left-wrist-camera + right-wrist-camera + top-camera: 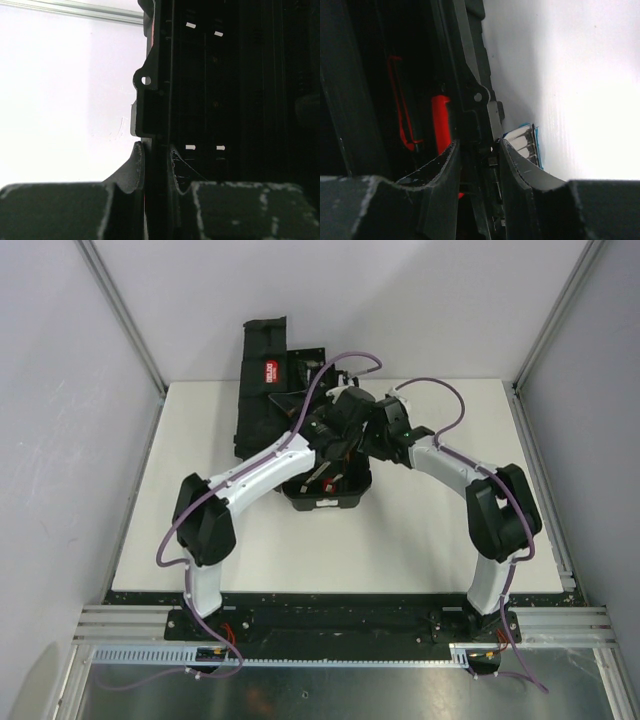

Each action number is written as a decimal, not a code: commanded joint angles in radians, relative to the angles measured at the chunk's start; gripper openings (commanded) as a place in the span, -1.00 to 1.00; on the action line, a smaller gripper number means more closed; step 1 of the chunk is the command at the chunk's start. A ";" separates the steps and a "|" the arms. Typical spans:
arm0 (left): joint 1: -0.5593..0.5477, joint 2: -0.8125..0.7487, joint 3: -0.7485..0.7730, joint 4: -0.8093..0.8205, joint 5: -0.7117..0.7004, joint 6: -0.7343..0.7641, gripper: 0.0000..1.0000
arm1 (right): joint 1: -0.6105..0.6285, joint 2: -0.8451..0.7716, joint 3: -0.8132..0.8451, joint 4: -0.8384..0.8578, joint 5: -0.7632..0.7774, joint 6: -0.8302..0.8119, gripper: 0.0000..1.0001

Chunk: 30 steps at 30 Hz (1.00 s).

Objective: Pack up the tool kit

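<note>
The black toolbox (262, 400) stands open at the table's far middle, its lid with a red label (269, 370) leaning back over the far edge. My left gripper (335, 435) and right gripper (378, 440) meet over its body (330, 498). In the left wrist view my left gripper (156, 150) is shut on the edge of the toolbox's black lid. In the right wrist view my right gripper (477, 145) is shut on a black toolbox wall (470, 90). A red part (440, 122) lies inside, and a small blue-edged pack (522, 140) is outside. No screwdriver shows clearly.
The white table (430, 530) runs to grey side walls with metal rails (540, 330) at the corners. The toolbox lid overhangs the table's far edge. Purple cables (345, 362) arch over both wrists.
</note>
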 commanded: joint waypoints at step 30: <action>-0.138 0.188 0.211 0.239 -0.045 0.103 -1.00 | 0.105 0.074 -0.246 0.609 -0.418 0.520 -0.82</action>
